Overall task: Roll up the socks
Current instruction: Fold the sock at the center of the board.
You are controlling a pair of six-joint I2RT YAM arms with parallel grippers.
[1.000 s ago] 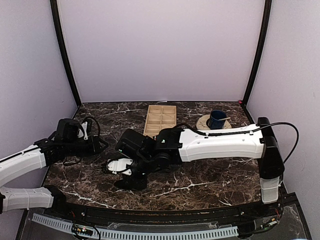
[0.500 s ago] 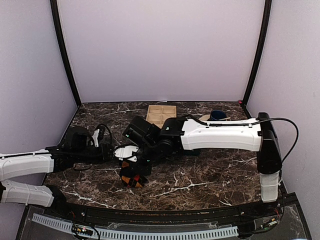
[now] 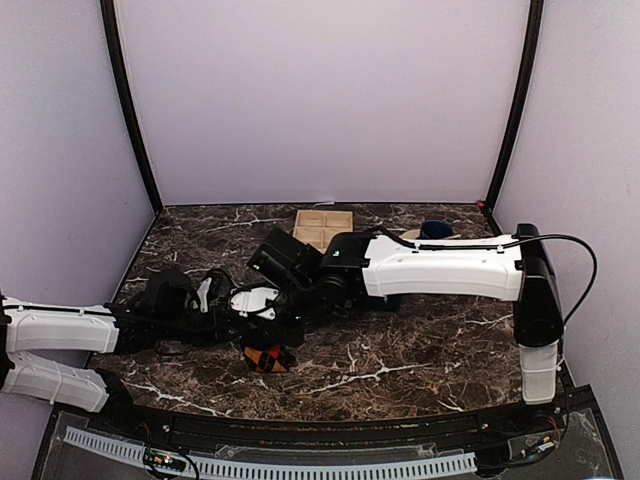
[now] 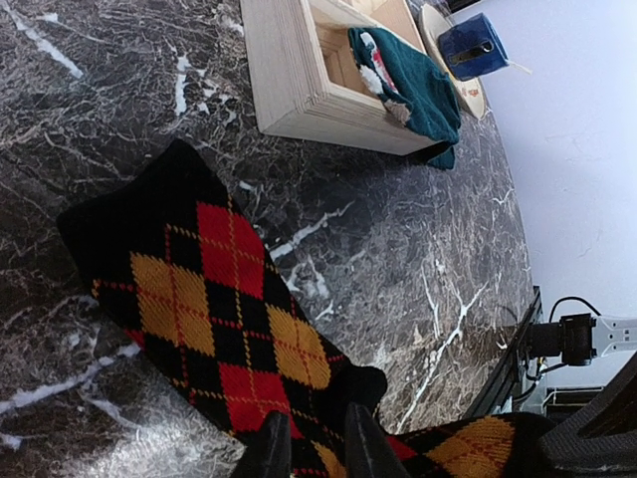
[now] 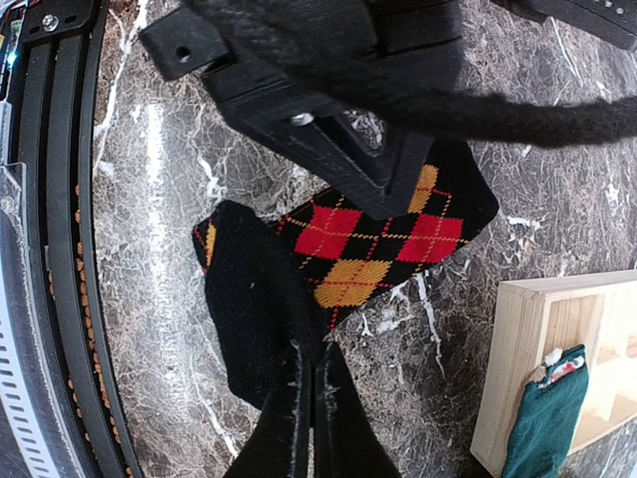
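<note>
Rolling the argyle sock (image 5: 378,239) tightly asks the right fingers (image 5: 284,418), pinched on its folded end, to turn evenly; left fingers (image 4: 271,448) straddle it, grip unclear.

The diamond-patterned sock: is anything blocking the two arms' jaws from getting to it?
Nothing visible is. The right gripper pinches the black end of the sock; the jaws of the left gripper straddle its patterned part.

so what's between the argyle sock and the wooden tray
Nothing: in the left wrist view only bare marble table separates the argyle sock from the wooden tray.
</note>
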